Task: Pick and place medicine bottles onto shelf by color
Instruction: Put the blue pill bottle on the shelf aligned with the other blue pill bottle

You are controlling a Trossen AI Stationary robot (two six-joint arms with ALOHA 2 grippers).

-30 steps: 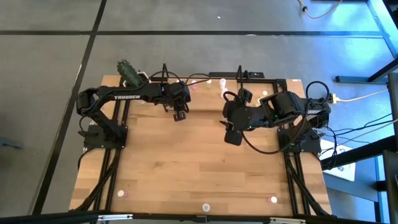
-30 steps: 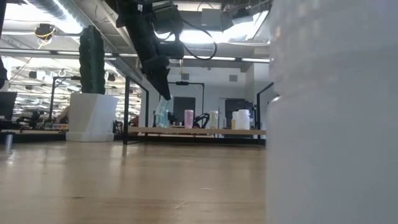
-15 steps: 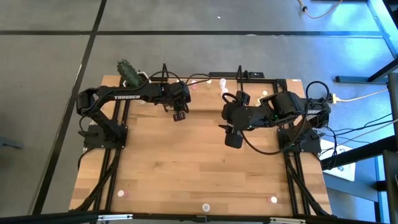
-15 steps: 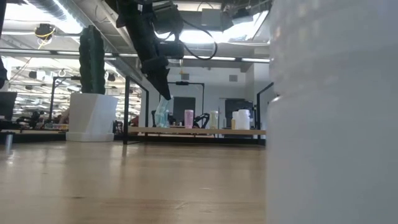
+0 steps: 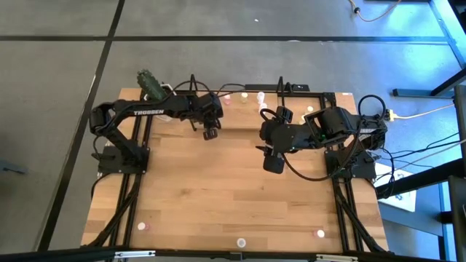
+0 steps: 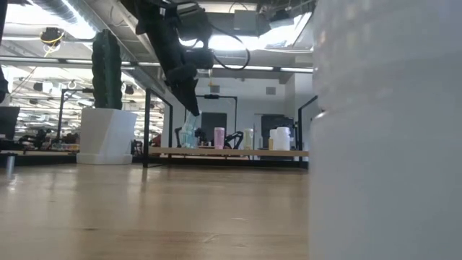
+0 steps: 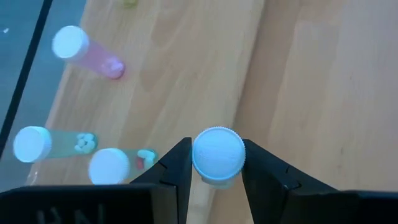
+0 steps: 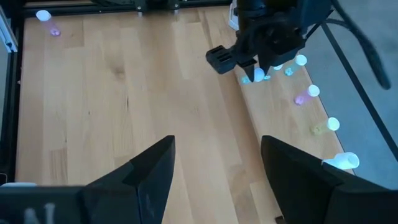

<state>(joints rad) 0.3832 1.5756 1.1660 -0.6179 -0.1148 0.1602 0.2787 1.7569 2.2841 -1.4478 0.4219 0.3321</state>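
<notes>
Left gripper (image 7: 217, 163) clenched on tiny white-capped pale-green plastic bottle (image 7: 217, 155), pinched just below cap. Likely light, stiff, slippery. Right gripper (image 8: 214, 163) spread, empty.

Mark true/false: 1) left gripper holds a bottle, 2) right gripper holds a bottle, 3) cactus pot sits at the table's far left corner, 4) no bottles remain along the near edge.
1) The left gripper is shut on a bottle. True.
2) The right gripper holds a bottle. False: it is open and empty, over bare table.
3) The cactus pot stands at the far left corner. True.
4) No bottles remain along the near edge. False: the high view shows three there, one at the left, one in the middle and one at the right.
</notes>
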